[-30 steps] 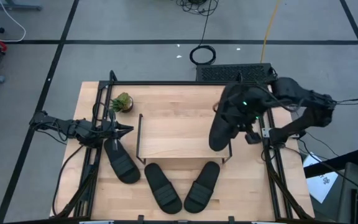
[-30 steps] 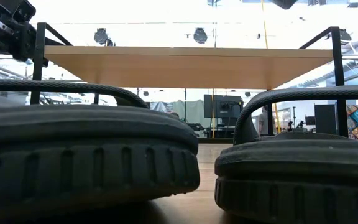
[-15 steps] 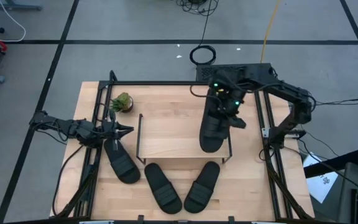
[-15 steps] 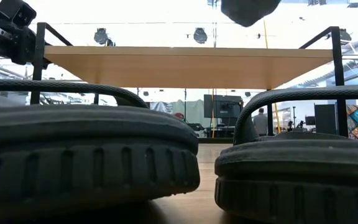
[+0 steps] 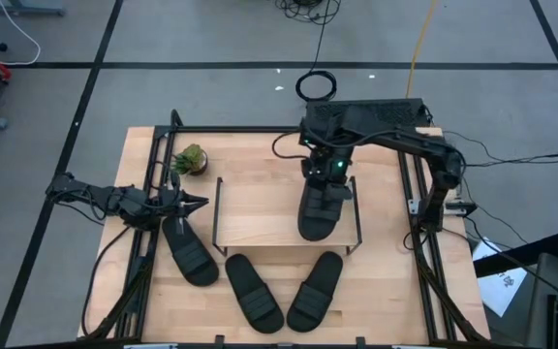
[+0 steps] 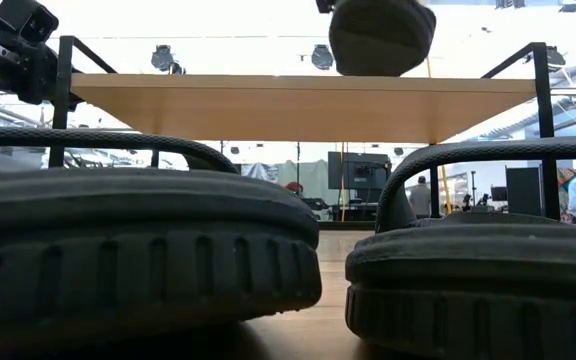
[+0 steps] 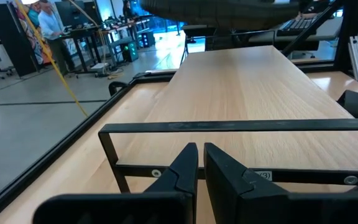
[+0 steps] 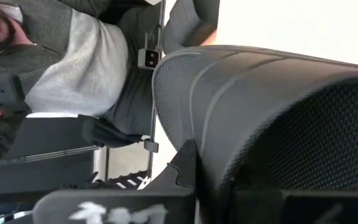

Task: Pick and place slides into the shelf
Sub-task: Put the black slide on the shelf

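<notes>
Leftward since a second ago, the right gripper [image 5: 325, 174] now holds one of the four slides [image 5: 320, 206] clamped above the shelf [image 5: 260, 208], its long axis running front to back. Three slides [image 5: 253, 290] lie on the table [image 5: 260, 155] in front — none rests on the shelf. Beside it waits the left gripper [image 5: 198, 202], fingers [image 7: 182, 171] nearly touching.

We see one slide [image 5: 320, 206] in the right gripper's [image 5: 332, 176] fingers above the shelf [image 5: 260, 228]; three slides [image 5: 253, 283] lie on the table [image 5: 260, 160] in front, the left gripper [image 5: 194, 203] beside one.
</notes>
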